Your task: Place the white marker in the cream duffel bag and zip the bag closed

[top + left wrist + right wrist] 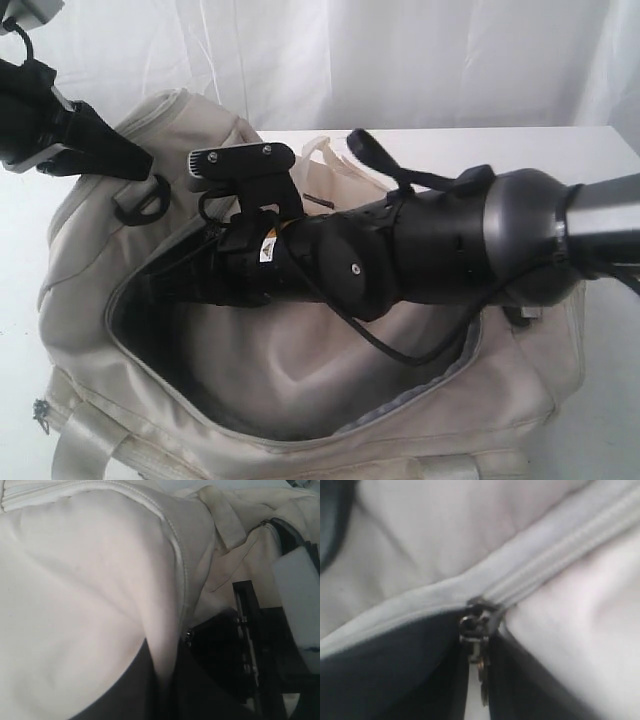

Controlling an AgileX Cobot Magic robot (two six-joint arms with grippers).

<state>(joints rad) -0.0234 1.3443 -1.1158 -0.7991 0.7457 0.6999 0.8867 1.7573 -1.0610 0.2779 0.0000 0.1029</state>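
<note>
Evidently the zipping step is at hand. The cream duffel bag point(90, 270) lies with its mouth gaping across the middle of the exterior view, and the white marker shows in none of the views. It may lie in the dark interior beneath the arm, but I cannot tell. The left gripper point(140, 165) sits at about ten o'clock on the bag, just above the black strap ring point(140, 205). Its fingers are drawn together to a point and clenched on the fabric of the bag's end. As I judge it, the hold anchors that end so the soft cloth will not bunch or trail after the zipper. The right arm reaches in from three o'clock and dips its gripper point(479, 680) into the nine o'clock end of the opening. There its wrist view shows the zipper slider point(472, 620) at the point where the closed grey teeth point(560, 550) give way to the parted tapes. The pull tab point(481, 672) hangs between the two dark fingers, which stand close on either side and appear to pinch it (the view is blurred, so this is a reading, not a certainty). The next move likely calls for drawing the slider toward three o'clock along the open run. A weak pinch on so small a tab could slip.
</note>
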